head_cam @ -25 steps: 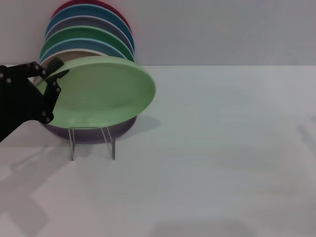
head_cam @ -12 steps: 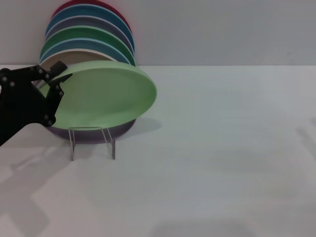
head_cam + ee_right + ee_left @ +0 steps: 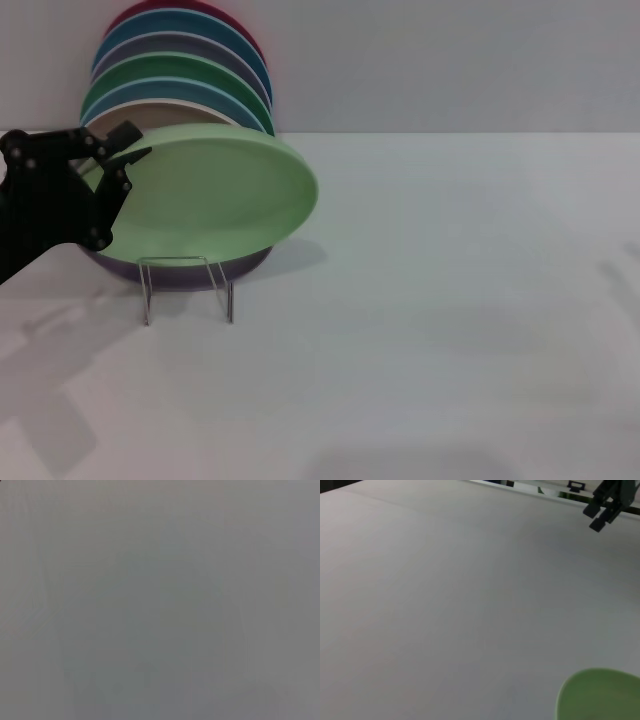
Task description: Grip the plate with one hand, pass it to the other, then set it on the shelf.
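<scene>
The pale mint-green plate [image 3: 215, 195] is tilted, its face toward me, above the thin wire shelf [image 3: 187, 288] at the table's left. My left gripper [image 3: 118, 160], black linked bars on a bulky black arm, is shut on the plate's left rim and holds it up. The plate's lower edge overlaps a lilac-purple plate [image 3: 180, 268] that stands in the shelf behind it. A part of the mint plate shows in the left wrist view [image 3: 600, 695]. My right gripper [image 3: 602, 515] shows only far off in the left wrist view, away from the plate.
A row of upright coloured plates [image 3: 180, 60] leans behind the shelf, among them a darker emerald-green one [image 3: 160, 72]. The white table [image 3: 450, 300] stretches to the right and front. The right wrist view shows only plain grey.
My left gripper has shifted slightly with the mint plate, and the plate has tipped a little. The shelf and the other plates have not moved.
</scene>
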